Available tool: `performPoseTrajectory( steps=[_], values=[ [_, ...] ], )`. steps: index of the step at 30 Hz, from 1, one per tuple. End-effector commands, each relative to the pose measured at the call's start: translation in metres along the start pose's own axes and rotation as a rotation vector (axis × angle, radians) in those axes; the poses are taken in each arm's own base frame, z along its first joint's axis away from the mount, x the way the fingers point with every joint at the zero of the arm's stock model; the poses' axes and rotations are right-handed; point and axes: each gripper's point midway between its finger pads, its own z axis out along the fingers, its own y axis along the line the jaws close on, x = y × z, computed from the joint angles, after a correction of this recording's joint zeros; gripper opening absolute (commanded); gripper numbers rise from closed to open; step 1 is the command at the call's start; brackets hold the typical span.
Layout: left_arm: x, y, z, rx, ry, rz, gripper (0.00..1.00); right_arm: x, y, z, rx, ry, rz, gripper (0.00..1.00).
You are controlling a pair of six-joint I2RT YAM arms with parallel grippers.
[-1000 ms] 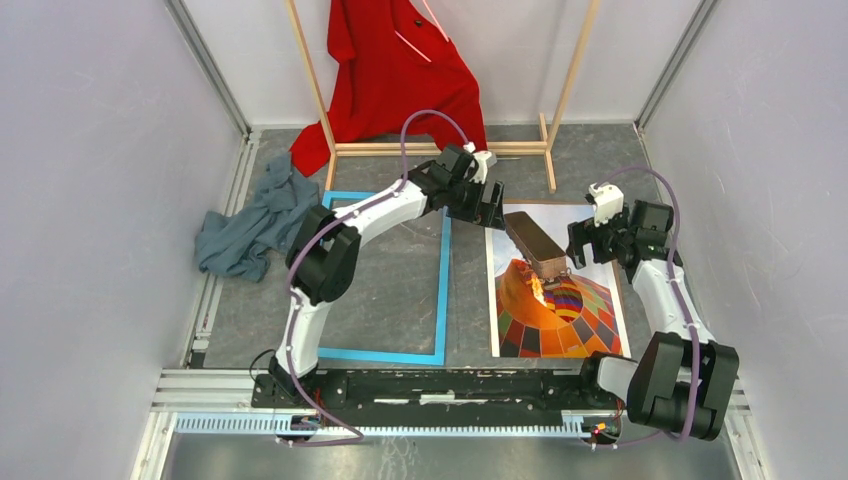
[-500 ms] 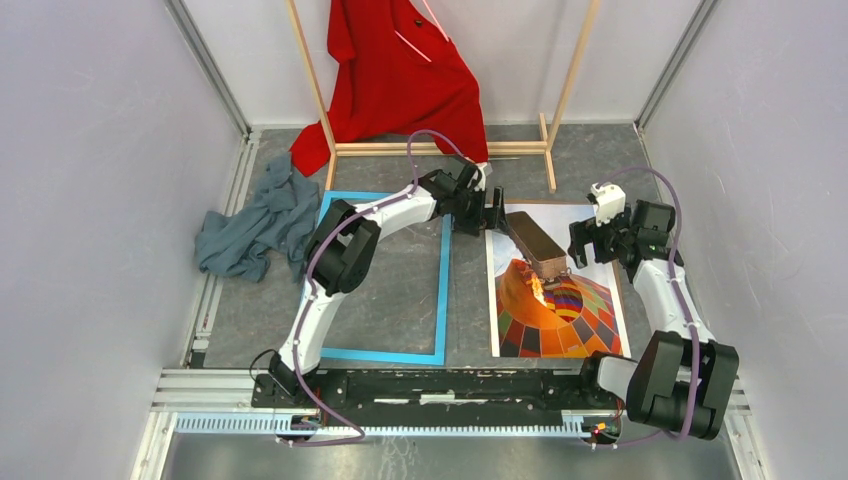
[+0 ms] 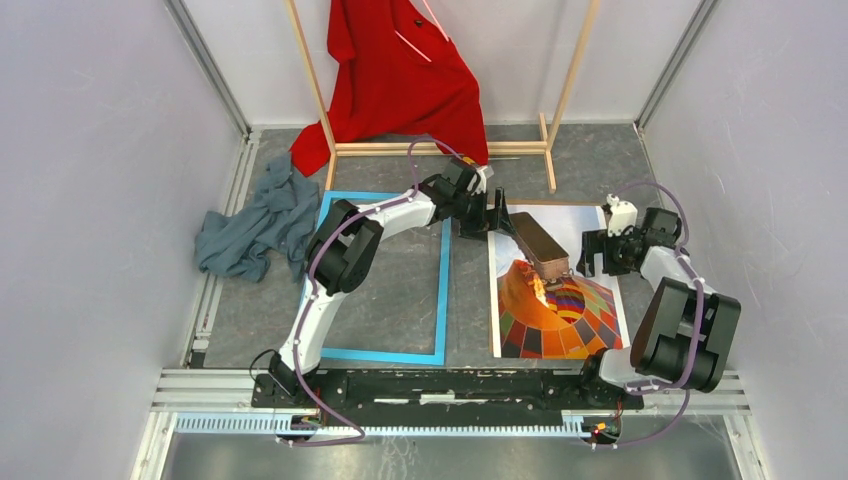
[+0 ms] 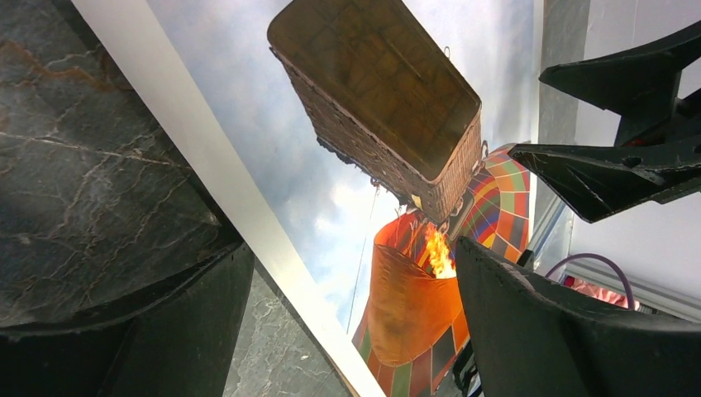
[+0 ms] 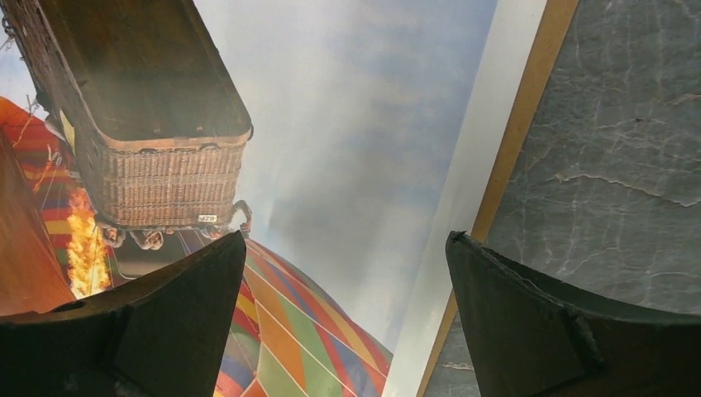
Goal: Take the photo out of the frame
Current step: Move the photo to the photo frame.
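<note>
Top external view: a grey marbled surface [image 3: 468,320] carries the light blue frame [image 3: 443,300], which lies flat on the left. The hot-air balloon photo [image 3: 560,310] lies face up near the frame's right side, outside its border and not touching it. The left tool [image 3: 495,215] hangs spread over the photo's far left corner, straddling its white margin, while the right tool [image 3: 590,255] hangs spread over the photo's right edge, gripping nothing.

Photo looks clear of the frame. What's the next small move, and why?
Probably keep the left gripper and right gripper low at the photo's edges to adjust it. Both sit open over the edges of the photo, holding nothing. It lies flat beside the frame, apart from it, and the table shows through the frame's opening.
</note>
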Motion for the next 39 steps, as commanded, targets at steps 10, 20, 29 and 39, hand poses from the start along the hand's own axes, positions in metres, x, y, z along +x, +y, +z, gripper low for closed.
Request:
performPoseTrajectory(
  steps=[10,20,29,39],
  values=[
    [0.011,-0.011,0.002,0.105,0.044,-0.078,0.92,0.013,0.015,0.013,-0.122,0.050,0.071,0.98],
    [-0.003,-0.039,-0.017,0.203,0.018,-0.073,0.90,0.018,0.019,0.017,-0.150,0.068,0.082,0.98],
    [-0.009,-0.052,-0.029,0.240,0.004,-0.069,0.90,0.021,0.017,0.018,-0.140,0.077,0.086,0.98],
    [-0.013,-0.063,-0.038,0.264,-0.004,-0.061,0.90,0.020,0.017,0.018,-0.133,0.072,0.084,0.98]
  ],
)
